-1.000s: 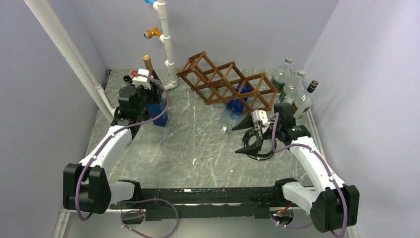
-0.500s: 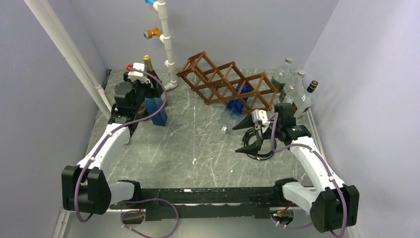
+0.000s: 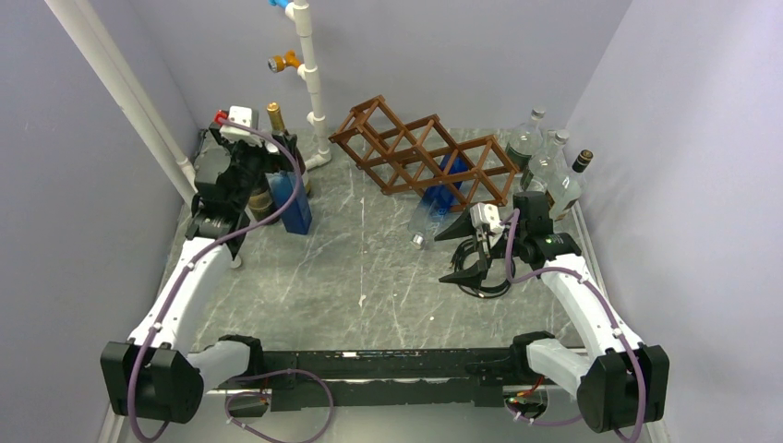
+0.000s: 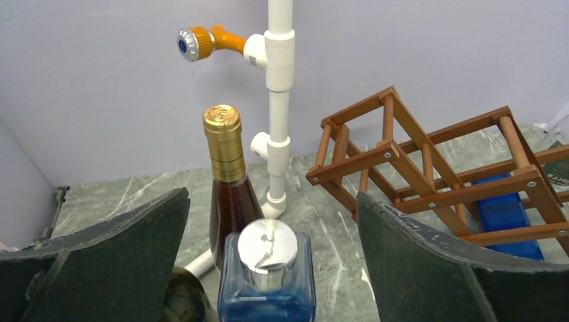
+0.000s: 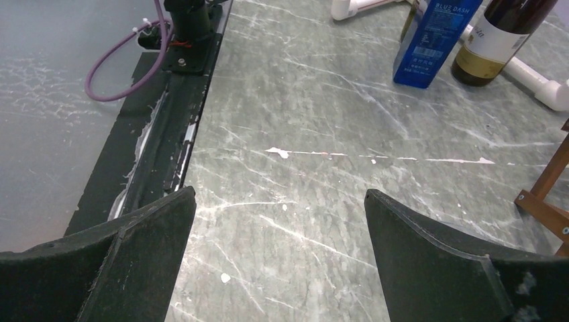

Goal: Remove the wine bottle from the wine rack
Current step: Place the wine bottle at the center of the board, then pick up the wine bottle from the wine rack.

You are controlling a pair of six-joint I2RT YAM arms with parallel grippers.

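Note:
The brown wooden wine rack point(image 3: 403, 152) stands at the back centre, also in the left wrist view point(image 4: 388, 127). A blue bottle point(image 3: 446, 187) lies in one of its cells, and its clear neck point(image 3: 425, 226) pokes out at its front. A gold-foiled wine bottle point(image 4: 231, 181) stands upright on the table at back left, off the rack, beside a square blue bottle point(image 4: 268, 295) with a silver cap. My left gripper point(image 4: 272, 201) hangs open above that blue bottle, touching nothing. My right gripper point(image 3: 459, 254) is open over a coil of black cable, in front of the rack.
A white PVC pipe stand point(image 3: 309, 74) with an orange fitting rises behind the left bottles. A second dark bottle with a cream label point(image 5: 496, 40) stands by the blue one. Clear bottles point(image 3: 545, 161) crowd the back right corner. A slanted white pipe point(image 3: 129, 101) runs along the left wall.
My left gripper has opened off the square blue bottle and drawn up and back to the left. The bottle stays standing. The right arm has not moved.

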